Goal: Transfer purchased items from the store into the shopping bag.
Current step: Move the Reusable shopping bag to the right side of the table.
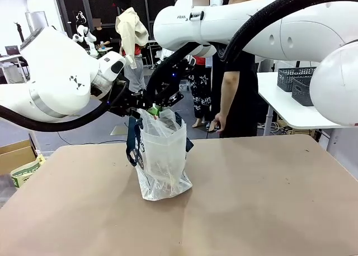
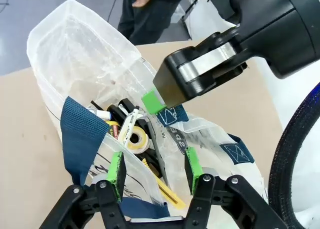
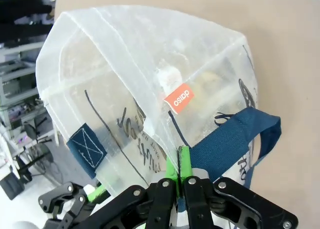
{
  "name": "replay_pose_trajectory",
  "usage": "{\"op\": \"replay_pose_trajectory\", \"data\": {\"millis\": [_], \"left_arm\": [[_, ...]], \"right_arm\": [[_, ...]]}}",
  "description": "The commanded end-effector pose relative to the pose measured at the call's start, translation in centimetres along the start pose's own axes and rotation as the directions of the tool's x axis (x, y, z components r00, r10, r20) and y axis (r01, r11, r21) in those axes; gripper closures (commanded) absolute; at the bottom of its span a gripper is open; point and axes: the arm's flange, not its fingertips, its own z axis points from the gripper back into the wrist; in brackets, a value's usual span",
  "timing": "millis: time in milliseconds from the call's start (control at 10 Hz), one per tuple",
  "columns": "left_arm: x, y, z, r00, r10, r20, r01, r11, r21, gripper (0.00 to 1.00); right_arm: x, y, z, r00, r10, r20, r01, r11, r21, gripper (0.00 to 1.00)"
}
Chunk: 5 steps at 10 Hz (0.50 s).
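- Translucent white plastic, the shopping bag (image 1: 163, 161) stands upright near the middle of the tan table (image 1: 268, 200), its mouth up between the two arms; we see a person (image 1: 238, 71) in black standing beyond the far edge.
- From the right wrist view we see the right gripper (image 3: 180, 164) with its green pads pressed together on the bag's rim, thin film pinched between them; a navy handle (image 3: 240, 134) hangs just beside the fingers, and an orange label (image 3: 179, 98) sits on the bag's wall.
- From the left wrist view we find the left gripper (image 2: 155, 170) with its pads standing apart at a middling gap, straddling the near wall of the bag; the film between them lies slack, and we cannot tell whether either pad touches it.
- Inside the bag lie the purchased items (image 2: 131, 134): a yellow roll, pen-like sticks in black and white, a yellow strip lower down; they rest together at the bottom.
- On a white side table (image 1: 285, 113) at far right sit dark grey openwork baskets (image 1: 296, 80), well apart from the bag.
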Motion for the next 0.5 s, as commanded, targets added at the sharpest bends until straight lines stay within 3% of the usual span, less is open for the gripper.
{"op": "replay_pose_trajectory", "data": {"millis": [0, 100, 300, 400], "left_arm": [[0.2, -0.7, -0.2, 1.0, -0.012, -0.023, 0.012, 1.0, -0.012, 0.38], [0.0, -1.2, -0.2, 0.998, -0.04, -0.057, 0.039, 0.999, -0.016, 0.57], [-0.6, -1.8, -0.3, 0.998, 0.008, -0.063, -0.01, 0.999, -0.031, 0.95], [-0.7, -1.8, -0.4, 0.998, 0.04, -0.05, -0.042, 0.998, -0.045, 1.0]], "right_arm": [[0.5, 0.5, 0.3, 0.999, -0.03, 0.009, 0.031, 0.999, -0.02, 1.0], [0.6, 0.4, 0.2, 0.999, -0.035, 0.011, 0.035, 0.999, -0.016, 1.0], [1.1, 0.1, 0.2, 0.998, -0.053, 0.034, 0.053, 0.999, -0.005, 1.0], [1.3, -0.1, 0.3, 0.997, -0.06, 0.043, 0.06, 0.998, 0.009, 1.0]]}}
